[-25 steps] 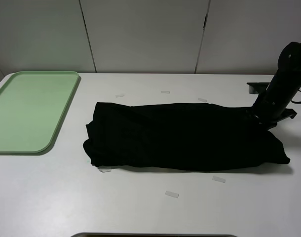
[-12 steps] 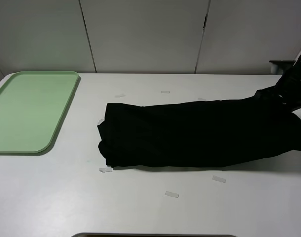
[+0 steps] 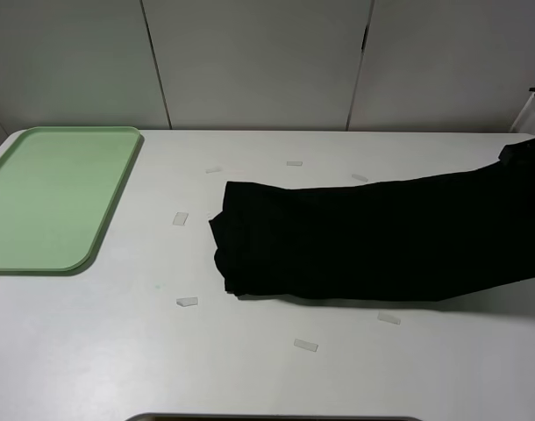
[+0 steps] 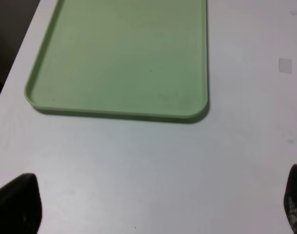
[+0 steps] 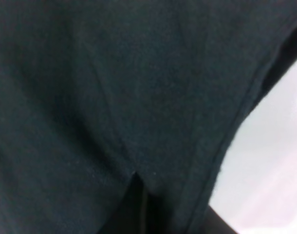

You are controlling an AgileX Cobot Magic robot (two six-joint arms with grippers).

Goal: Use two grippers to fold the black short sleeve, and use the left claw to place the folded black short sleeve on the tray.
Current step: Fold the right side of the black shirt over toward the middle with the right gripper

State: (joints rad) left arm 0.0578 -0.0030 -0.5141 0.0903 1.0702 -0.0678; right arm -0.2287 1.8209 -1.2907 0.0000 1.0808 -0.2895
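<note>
Folding step. The right claw clenched one raised end of the black short sleeve (image 3: pixel 373 232), well apart from the tray (image 3: pixel 57 193). The released left claw (image 4: pixel 156 204), near the tray, likely needed the free end next.

lab-like test bench, plain white table (image 3: pixel 92 351), bare pale wall panels (image 3: pixel 250 61), small tape markers (image 3: pixel 305 346) on the tabletop

Left hand (image 4: pixel 154 204) hangs spread wide; right hand is clamped on the black short sleeve (image 3: pixel 381 237).
</note>
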